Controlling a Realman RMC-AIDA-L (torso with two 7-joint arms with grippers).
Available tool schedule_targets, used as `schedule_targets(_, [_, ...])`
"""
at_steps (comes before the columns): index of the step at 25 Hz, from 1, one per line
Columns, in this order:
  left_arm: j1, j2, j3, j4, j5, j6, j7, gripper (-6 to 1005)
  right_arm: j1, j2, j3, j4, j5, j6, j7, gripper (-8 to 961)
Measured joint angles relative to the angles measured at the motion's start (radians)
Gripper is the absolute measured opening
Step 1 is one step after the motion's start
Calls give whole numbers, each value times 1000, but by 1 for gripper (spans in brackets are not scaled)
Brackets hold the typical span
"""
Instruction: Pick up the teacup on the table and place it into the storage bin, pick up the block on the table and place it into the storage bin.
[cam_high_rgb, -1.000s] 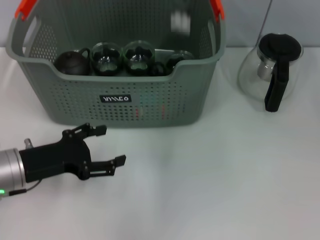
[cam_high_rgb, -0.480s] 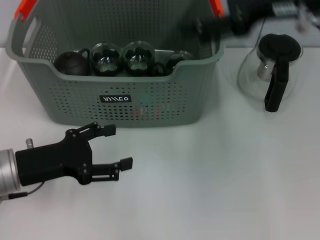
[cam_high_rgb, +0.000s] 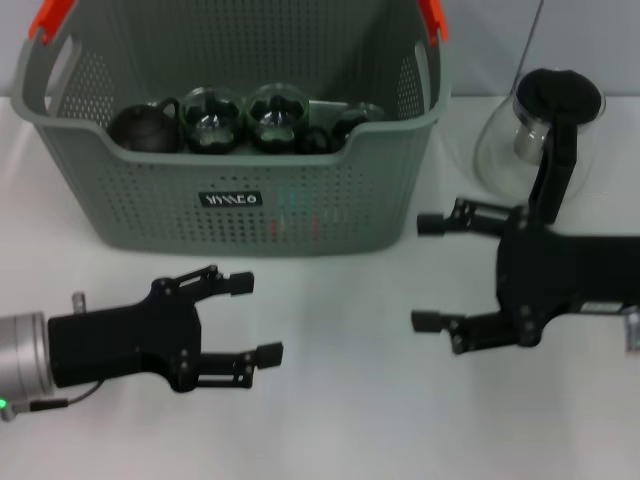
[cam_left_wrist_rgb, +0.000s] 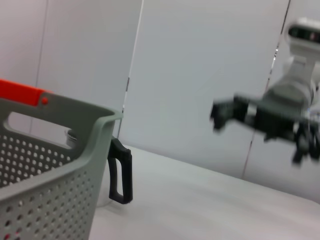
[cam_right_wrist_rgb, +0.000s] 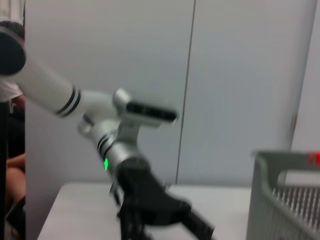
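Newly arrived since the previous frame, the right gripper (cam_high_rgb: 428, 272) hangs over the white bench (cam_high_rgb: 340, 420) before the glass pitcher (cam_high_rgb: 540, 140), jaws apart and empty. Left gripper (cam_high_rgb: 255, 318) has advanced rightward, jaws apart, empty. Storage bin (cam_high_rgb: 240, 205) stands behind both, dark teaware inside. Left wrist view shows the pitcher's handle (cam_left_wrist_rgb: 120, 172) beside the bin's corner.

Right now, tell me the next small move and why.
Probably hold both arms where they are: the left gripper and right gripper are open and empty, the storage bin already holds dark teaware, and no cup or block shows on the table.
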Motion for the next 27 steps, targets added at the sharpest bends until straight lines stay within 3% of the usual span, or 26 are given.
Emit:
schedule_targets(10, [-43, -2, 31, -72, 48, -125, 2, 951, 120, 8, -44, 218, -192, 223, 8, 942])
schedule_targets(15, [-50, 0, 50, -85, 52, -150, 2, 951, 156, 10, -48, 231, -242, 260, 49, 944])
schedule_targets(27, [-50, 0, 47, -88, 52, -152, 2, 951, 157, 11, -48, 235, -244, 287, 50, 938])
